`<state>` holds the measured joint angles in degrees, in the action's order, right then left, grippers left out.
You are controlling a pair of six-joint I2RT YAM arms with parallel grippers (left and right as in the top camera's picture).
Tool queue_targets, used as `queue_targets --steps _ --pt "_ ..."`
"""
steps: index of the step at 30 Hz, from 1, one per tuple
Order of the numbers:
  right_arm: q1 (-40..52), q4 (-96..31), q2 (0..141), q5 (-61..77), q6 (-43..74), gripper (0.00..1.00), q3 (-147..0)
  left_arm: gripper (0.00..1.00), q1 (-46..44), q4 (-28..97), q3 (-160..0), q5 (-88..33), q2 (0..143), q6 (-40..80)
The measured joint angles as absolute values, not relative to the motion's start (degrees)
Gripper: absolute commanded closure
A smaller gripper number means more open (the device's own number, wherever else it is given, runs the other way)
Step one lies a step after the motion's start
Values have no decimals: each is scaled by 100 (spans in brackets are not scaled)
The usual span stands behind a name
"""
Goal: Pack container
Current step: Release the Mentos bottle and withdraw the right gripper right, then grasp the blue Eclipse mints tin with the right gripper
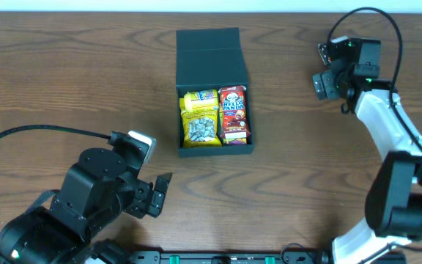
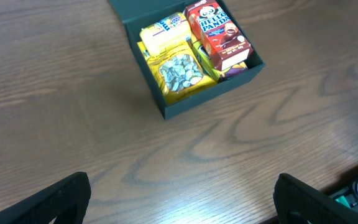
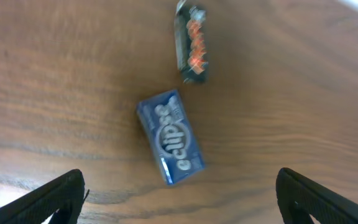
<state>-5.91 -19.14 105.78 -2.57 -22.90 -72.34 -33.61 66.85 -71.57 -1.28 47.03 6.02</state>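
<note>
Left pincer (image 2: 182,202): fingers wide apart, nothing between them. It hangs over bare counter (image 2: 73,93).
Ahead of it and slightly right, well apart: the container (image 2: 185,102), a dark teal-black box standing on the counter with one corner of its front wall turned toward the pincer.
The box is open. Its lid (image 1: 207,48) is folded back on the side away from the pincer.
Inside, side by side: a yellow snack bag (image 2: 179,71) on the left and a red Hello Panda carton (image 2: 216,31) on the right. Both lie flat.

Right pincer (image 3: 182,199): fingers wide apart, gripping nothing. It is well off to the container's right side.
Just ahead of its tips, about centred between them: a blue Eclipse pack (image 3: 171,138), flat on the counter and slanted.
Beyond that, apart from it: a dark packet (image 3: 191,43) with orange print, too blurred to read.
</note>
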Motion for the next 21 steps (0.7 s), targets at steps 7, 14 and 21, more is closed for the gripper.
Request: queue_targets --steps 7,14,21 --pt "-1004 -1535 11052 550 -2493 1 -7234 5 -3361 6683 -7157 -126 4703 602" --pt "-1011 -1066 11391 1048 -2598 1 -7234 5 -3361 6685 -7157 -126 4703 602" --pt "-1011 -996 11747 1173 -2600 1 -7242 5 -3361 6685 -7157 -126 4703 602"
